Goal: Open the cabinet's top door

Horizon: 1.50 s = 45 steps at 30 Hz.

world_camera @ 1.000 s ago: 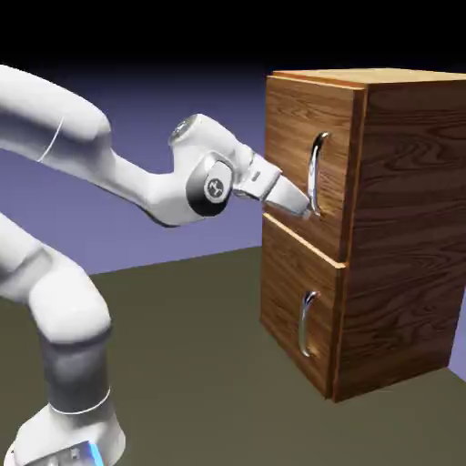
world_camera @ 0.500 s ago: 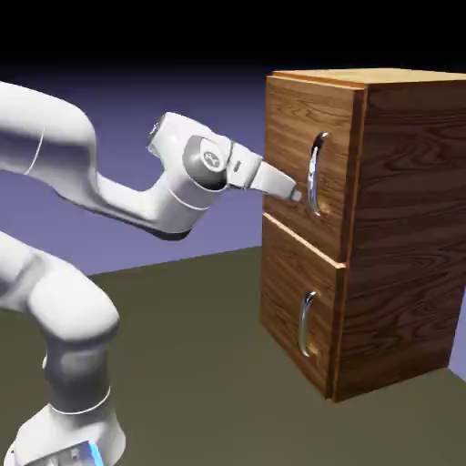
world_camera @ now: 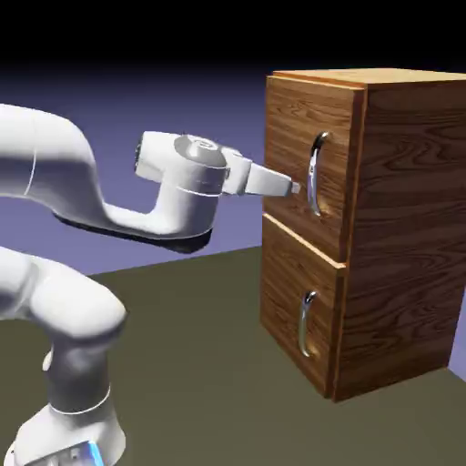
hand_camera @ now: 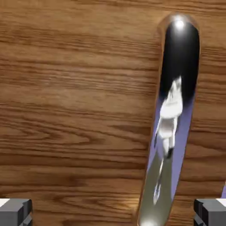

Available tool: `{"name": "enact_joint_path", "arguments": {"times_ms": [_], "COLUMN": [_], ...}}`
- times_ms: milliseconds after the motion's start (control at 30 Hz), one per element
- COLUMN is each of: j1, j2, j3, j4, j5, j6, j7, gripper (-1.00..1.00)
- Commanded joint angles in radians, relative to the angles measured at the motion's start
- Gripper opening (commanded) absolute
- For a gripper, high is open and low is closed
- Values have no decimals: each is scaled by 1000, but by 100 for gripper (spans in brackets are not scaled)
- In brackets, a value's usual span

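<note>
Arm: the white arm reaches from the exterior view's left toward the cabinet, forearm roughly level, wrist pointed at the upper front panel.
Claw: the gripper (world_camera: 293,188) sits just short of the upper handle, at about mid-height on it; its tips do not clearly touch the metal.
Claw state: wide. In the hand view the 2 grey fingertips (hand_camera: 15,211) stand at opposite bottom corners with nothing clamped between them.
Handle: the curved silver handle (hand_camera: 170,123) lies ahead of the claw, between the fingertips but much nearer the one on the hand view's right, running away from the claw and a little tilted.
Top door: the top door (world_camera: 296,159) is straight ahead of the claw and looks flush with the frame, so in my judgement it is not yet opened.
Cabinet: the cabinet (world_camera: 405,227) stands beyond the claw; its lower door is below the claw and untouched.
Risk 1: because the bar is off-centre, closing now could let 1 finger strike first and skid off the polished curve.
Risk 2: advancing too far could jam the tips into the wood behind the bar.
Risk 3: a straight pull that ignores the hinge arc could drag the claw off the handle.
</note>
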Motion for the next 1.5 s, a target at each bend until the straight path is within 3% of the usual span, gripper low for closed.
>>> {"name": "enact_joint_path", "arguments": {"times_ms": [0,500,667,700,933,1467], "j1": [10,156,324,324,123,-401], "j2": [-8,-120,-4,-4,-51,-117], "j3": [-12,-178,-277,-277,-63,513], "j4": [2,31,148,149,-5,-139], "j5": [-44,-649,-713,-713,-491,-96], "j6": [-4,-53,-117,-117,-235,-171], "j7": [34,512,561,561,495,575], "gripper": [0,0,0,-100,-100,-100]}}
